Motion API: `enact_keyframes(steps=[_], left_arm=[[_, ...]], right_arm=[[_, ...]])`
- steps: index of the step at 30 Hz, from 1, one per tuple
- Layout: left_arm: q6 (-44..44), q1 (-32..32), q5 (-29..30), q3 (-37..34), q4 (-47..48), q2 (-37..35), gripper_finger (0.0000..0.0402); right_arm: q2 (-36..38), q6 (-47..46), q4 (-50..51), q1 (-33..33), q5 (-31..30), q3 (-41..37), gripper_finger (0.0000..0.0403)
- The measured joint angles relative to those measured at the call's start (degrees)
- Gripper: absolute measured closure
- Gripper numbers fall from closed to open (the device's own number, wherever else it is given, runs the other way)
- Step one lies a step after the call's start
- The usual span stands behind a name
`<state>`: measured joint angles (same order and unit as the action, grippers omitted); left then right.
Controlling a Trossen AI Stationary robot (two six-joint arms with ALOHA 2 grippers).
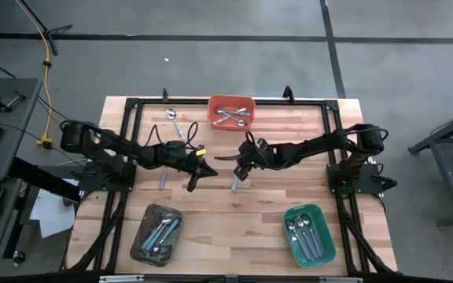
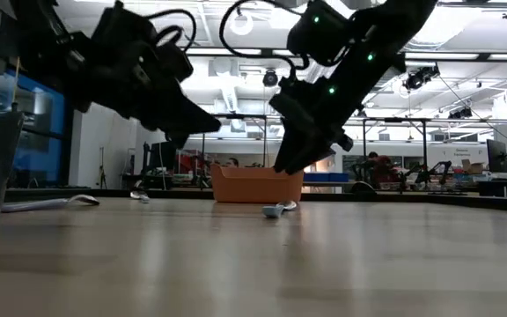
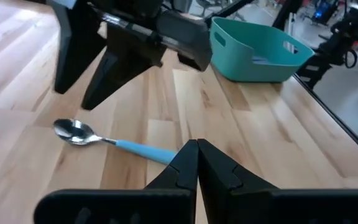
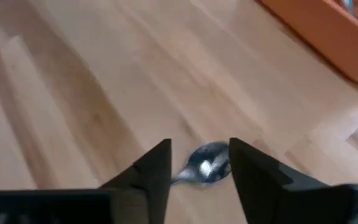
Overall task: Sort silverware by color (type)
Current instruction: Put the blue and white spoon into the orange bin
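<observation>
The right arm's dark two-finger gripper (image 4: 199,163) hangs just above the light-blue-handled spoon with a shiny metal bowl (image 1: 233,182), fingers apart with the bowl between the tips in the right wrist view; in the high view the spoon lies on the bare wooden table (image 1: 234,228) near its middle, long axis running roughly toward and away from the orange tray, so a short descent should bring the fingers to either side of the bowl end.

The left gripper (image 1: 197,174) sits close beside it on the left, fingers pressed together and holding nothing; it is near the same spoon, yet the right gripper looks better placed; the closeness of the two arms is the main thing I would judge likely to get in the way.

Around them: a lavender-handled spoon (image 1: 163,181) lies beneath the left arm; a plain silver spoon (image 1: 174,119) rests near the table's far-left part; the orange rectangular tray (image 1: 213,115) holds silver spoons; the grey tray (image 1: 141,237) at the near left holds blue-handled spoons, probably this one's destination; the teal tray (image 1: 326,234) at the near right holds purple-handled ones.
</observation>
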<state>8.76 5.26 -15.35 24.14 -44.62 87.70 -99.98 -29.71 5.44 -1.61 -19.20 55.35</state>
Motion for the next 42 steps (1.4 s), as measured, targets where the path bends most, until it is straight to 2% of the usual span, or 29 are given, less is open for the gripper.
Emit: enact_keyframes(steps=[4, 9, 12, 17, 22, 26, 28, 32, 35, 39, 42], left_arm=[[0.6, 2.2, -1.1, 0.0, -3.4, 3.3, 0.0401], [1.2, 8.4, -4.4, 0.0, -3.5, 3.4, 0.0401], [2.7, 13.2, -6.2, 0.0, -3.8, 3.4, 0.0401], [4.1, 18.0, -6.2, 0.0, -3.4, 3.4, 0.0401], [3.8, 19.5, -3.1, 0.0, -1.4, 3.4, 0.0401], [6.1, 19.3, -1.7, 0.0, 6.7, 1.5, 0.0401], [6.8, 18.0, 1.3, 0.0, 13.9, -0.9, 0.0401], [7.1, 13.8, 12.9, 0.0, 27.4, -9.2, 0.0401], [12.0, 11.5, 21.0, 0.0, 36.7, -15.8, 0.0401], [22.6, 12.6, 30.4, 0.1, 47.3, -19.7, 0.0401], [26.9, 15.6, 33.8, 0.0, 50.9, -19.5, 0.0392]], right_arm=[[-1.5, 0.8, -2.2, -2.8, 1.7, 0.0, 0.0227], [-2.6, 5.0, -4.6, -6.5, 3.7, 0.0, 0.0225], [-2.6, 7.2, -6.3, -8.4, 4.1, 0.0, 0.0236], [-2.5, 8.4, -10.7, -11.1, 10.1, 0.1, 0.0271], [-2.5, 11.6, -12.8, -11.6, 12.0, 0.1, 0.0303], [-2.5, 13.8, -12.7, -11.6, 12.0, 0.1, 0.0321], [-2.5, 13.9, -12.9, -11.6, 12.3, 0.1, 0.0325], [-2.5, 15.3, -14.7, -11.6, 14.4, 0.1, 0.0329], [-2.5, 16.9, -15.5, -11.5, 15.1, 0.1, 0.0329], [-2.5, 17.4, -17.1, -11.6, 15.5, 0.1, 0.0329], [-2.5, 18.3, -18.0, -11.6, 15.6, 0.1, 0.0329]])
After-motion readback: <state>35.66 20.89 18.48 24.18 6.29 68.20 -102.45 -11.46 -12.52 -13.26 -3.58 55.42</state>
